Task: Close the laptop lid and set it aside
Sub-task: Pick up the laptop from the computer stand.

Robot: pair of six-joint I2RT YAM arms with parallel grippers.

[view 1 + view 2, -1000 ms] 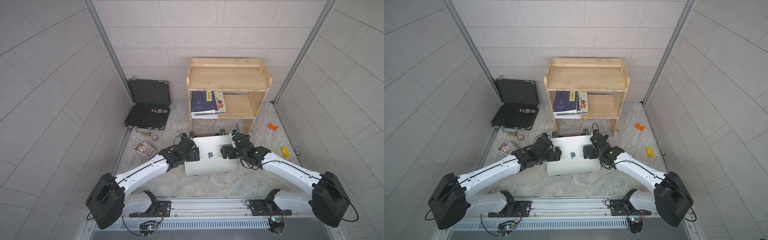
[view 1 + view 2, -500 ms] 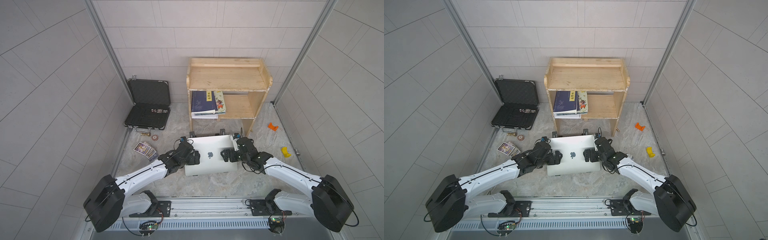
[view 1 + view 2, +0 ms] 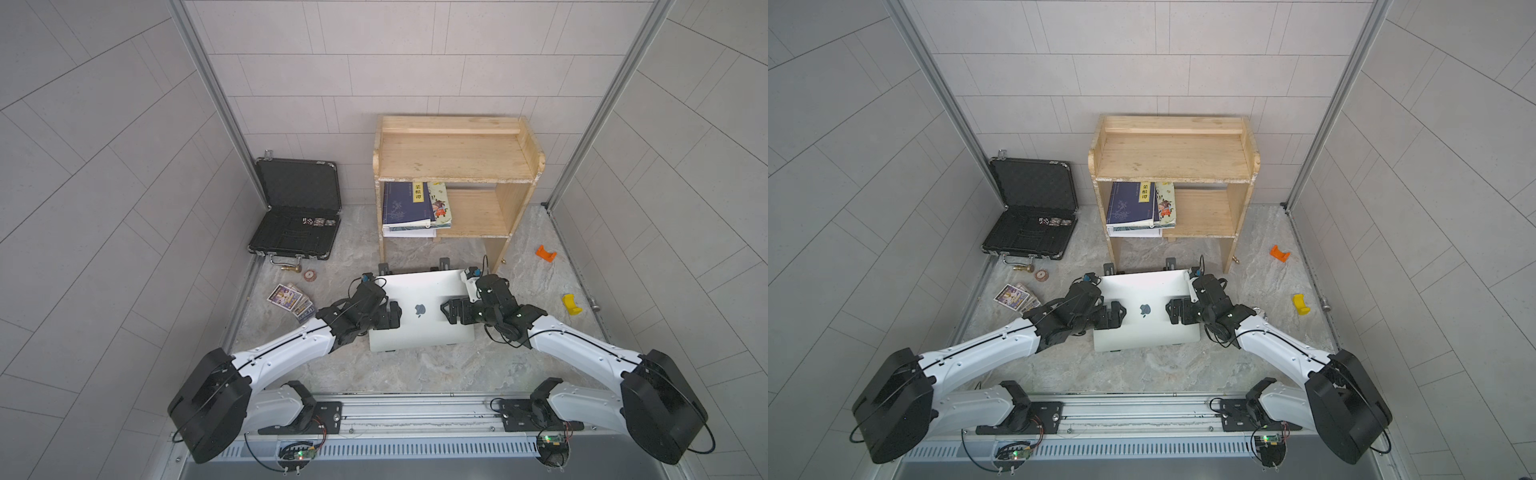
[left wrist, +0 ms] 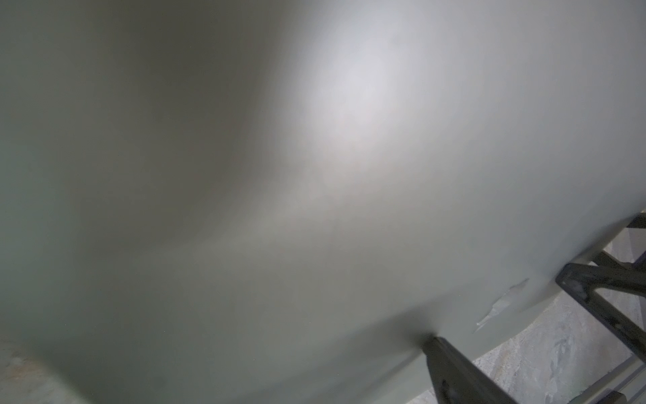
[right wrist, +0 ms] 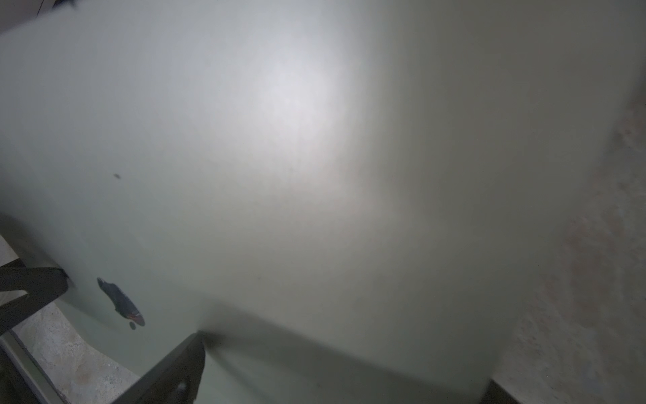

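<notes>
Both pincers have slid a little toward the robot's base across the laptop lid [image 3: 419,286] over the last second; the lid's outline has hardly shifted. You now have the left pincer [image 3: 394,316] and the right pincer [image 3: 449,312] on either side of the apple logo [image 3: 419,310], each spread wide and holding nothing. Whether they press on the silver panel or hover just above it you cannot tell from the top views. Both wrist views are filled by the blurred grey panel at close range. The laptop [image 3: 1144,332] sits with its lid folded down flat on a black stand, just in front of the wooden shelf [image 3: 453,153] and well apart from the open black briefcase [image 3: 295,237].
</notes>
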